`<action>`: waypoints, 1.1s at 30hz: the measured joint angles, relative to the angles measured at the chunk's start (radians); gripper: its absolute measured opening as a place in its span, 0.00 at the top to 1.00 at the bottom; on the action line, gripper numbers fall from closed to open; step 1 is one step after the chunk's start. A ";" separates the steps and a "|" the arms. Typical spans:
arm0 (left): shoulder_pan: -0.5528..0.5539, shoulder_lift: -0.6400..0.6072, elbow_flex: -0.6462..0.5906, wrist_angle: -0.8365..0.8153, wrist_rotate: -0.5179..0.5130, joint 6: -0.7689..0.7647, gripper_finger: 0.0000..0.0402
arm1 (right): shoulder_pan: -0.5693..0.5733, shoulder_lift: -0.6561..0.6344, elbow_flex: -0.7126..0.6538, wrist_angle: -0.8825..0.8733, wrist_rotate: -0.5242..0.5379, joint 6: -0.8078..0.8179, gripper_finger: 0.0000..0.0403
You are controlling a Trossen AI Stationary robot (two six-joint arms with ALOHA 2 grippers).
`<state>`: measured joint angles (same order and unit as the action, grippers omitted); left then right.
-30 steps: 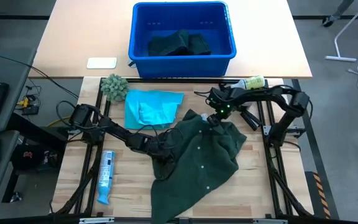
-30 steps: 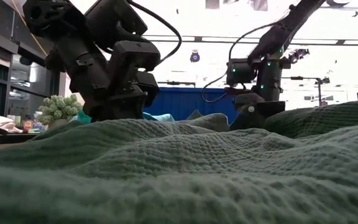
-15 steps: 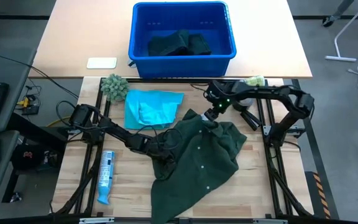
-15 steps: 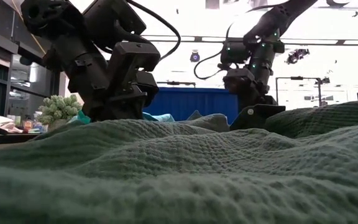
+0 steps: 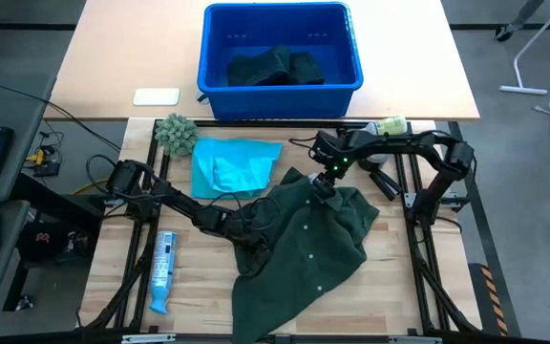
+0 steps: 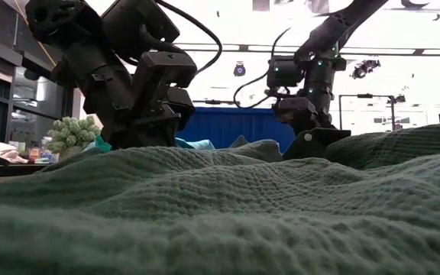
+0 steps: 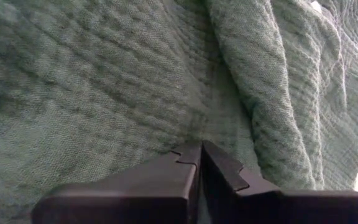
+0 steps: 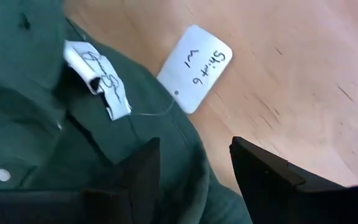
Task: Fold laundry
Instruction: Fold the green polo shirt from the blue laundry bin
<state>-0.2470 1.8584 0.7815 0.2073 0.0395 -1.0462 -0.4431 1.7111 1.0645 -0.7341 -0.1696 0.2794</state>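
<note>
One dark green shirt (image 5: 308, 244) crumpled mid-table, reaching toward the front edge; folds hide its outline. Left gripper (image 5: 253, 250) clamped shut on the shirt's left edge, fingertips buried in cloth. Right gripper (image 5: 324, 183) over the collar, fingers (image 8: 263, 171) apart, holding nothing; paper tag (image 8: 196, 68) lettering partly legible.

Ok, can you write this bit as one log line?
left gripper: shut on green shirt | right gripper: open above collar | turquoise shirt: untouched

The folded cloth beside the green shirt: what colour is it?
Bright turquoise cloth, clearest in the high view.
</note>
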 joint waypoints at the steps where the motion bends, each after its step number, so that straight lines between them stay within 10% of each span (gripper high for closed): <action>1: 0.000 0.000 0.000 0.000 0.000 0.000 1.00 | 0.000 0.002 0.000 -0.005 0.000 -0.001 0.55; 19: 0.000 0.000 0.000 0.000 -0.002 0.001 1.00 | 0.045 0.077 0.000 0.000 0.022 -0.017 0.56; 26: 0.000 0.000 0.000 0.000 -0.023 0.000 1.00 | 0.047 0.077 0.000 0.005 0.029 -0.027 0.95; 33: 0.003 -0.035 -0.005 -0.005 -0.028 0.029 1.00 | 0.024 0.030 0.055 0.000 0.098 -0.048 1.00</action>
<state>-0.2439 1.8235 0.7766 0.2024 0.0114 -1.0176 -0.4188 1.7411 1.1193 -0.7341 -0.0715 0.2319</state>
